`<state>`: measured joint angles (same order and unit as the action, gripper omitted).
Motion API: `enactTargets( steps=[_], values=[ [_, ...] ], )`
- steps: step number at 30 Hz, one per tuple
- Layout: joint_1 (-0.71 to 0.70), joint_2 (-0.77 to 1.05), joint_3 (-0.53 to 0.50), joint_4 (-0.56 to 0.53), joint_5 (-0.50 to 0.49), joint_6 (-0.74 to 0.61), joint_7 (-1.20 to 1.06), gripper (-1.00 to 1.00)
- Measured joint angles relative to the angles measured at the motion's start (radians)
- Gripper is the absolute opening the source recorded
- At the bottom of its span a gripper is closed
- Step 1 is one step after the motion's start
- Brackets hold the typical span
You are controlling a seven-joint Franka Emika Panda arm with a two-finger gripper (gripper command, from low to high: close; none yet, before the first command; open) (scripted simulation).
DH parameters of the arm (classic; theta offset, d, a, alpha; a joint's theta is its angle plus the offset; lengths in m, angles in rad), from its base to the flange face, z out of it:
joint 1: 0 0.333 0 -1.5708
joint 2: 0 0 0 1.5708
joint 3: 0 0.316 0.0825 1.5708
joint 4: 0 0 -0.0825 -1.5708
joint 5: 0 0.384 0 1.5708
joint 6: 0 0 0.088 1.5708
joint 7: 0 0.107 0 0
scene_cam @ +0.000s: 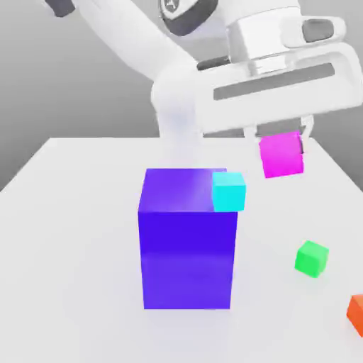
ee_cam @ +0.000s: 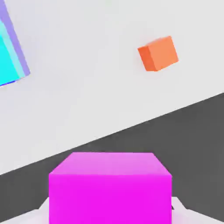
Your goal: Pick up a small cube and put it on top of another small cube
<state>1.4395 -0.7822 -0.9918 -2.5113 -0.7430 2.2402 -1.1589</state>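
Nearest in the exterior view was an orange-red cube (scene_cam: pixel 356 314), cut off by that view's right border; the hand view gave it whole, plain-faced and sharp-edged. Slightly farther back, a small green cube (scene_cam: pixel 311 259) sat turned on the smooth, pale surface (scene_cam: pixel 85 248), toward its right edge. Nearer the middle stood a tall blue-purple block (scene_cam: pixel 187 248), flat-sided and glossy-looking, partly covered at its upper right corner by a cyan cube (scene_cam: pixel 229 192); whether the two touched was hard to tell. In the hand view both were cropped. Beyond, above the surface's far right corner, the magenta cube (scene_cam: pixel 281 154) hung slightly tilted, clamped between the fingers (scene_cam: pixel 279 135), its bottom clear of everything. In the hand view its lower part was cut off. The white, rounded arm (scene_cam: pixel 142 42) ran out of the picture at the top.
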Motion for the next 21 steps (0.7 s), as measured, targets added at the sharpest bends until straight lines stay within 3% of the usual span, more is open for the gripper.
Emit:
enactTargets(
  steps=[11,21],
  values=[
    [0.264,0.26,-0.033,-0.129,0.129,0.183,0.266,-1.0],
    [0.528,0.601,-0.218,-0.246,0.38,0.428,0.328,-1.0]
  ],
)
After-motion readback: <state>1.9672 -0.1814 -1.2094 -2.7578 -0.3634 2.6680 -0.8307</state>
